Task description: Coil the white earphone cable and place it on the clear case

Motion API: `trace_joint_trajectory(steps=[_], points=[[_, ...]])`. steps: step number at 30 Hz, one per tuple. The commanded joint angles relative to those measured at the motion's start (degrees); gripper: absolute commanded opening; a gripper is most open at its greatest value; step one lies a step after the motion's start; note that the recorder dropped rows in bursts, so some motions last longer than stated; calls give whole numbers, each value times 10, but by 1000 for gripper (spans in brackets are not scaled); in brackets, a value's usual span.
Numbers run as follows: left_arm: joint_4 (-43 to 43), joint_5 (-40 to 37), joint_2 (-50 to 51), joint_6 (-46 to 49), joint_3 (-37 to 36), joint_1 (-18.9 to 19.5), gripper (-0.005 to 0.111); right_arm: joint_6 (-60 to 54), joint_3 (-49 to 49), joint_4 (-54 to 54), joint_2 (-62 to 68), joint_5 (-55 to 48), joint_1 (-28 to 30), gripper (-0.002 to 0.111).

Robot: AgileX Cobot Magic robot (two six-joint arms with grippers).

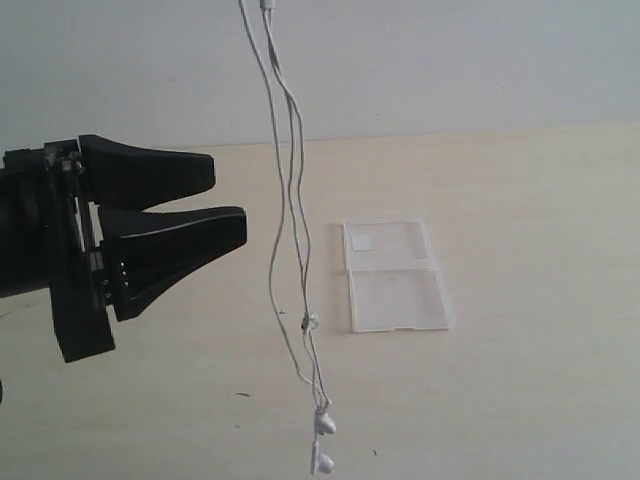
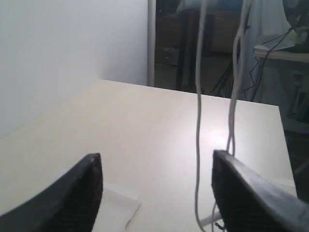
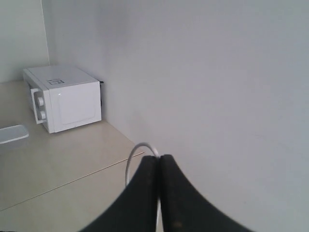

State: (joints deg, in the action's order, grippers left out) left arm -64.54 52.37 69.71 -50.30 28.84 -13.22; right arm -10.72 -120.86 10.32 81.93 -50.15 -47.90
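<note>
Two strands of the earphone cable [image 1: 308,320] hang from our right end effector [image 3: 159,162], clenched on it, just ahead of the released left end effector [image 1: 230,198]. We should pinch both strands low, then wind loops toward the case [image 1: 395,275] lying beyond on the tabletop [image 1: 520,380].

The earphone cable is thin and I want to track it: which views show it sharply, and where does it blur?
Exterior view: the white earphone cable is thin but crisp; left wrist view: its strands hang near the lens, thick and soft-edged; right wrist view: only a small, fairly sharp loop shows at the shut right gripper.
</note>
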Motion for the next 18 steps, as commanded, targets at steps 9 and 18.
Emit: trace_joint_trajectory(steps=[9, 18], points=[[9, 5, 3, 2, 6, -17, 63, 3, -2, 3, 1, 10, -1, 0], [68, 5, 3, 39, 6, -17, 63, 3, -2, 3, 1, 26, -1, 0]])
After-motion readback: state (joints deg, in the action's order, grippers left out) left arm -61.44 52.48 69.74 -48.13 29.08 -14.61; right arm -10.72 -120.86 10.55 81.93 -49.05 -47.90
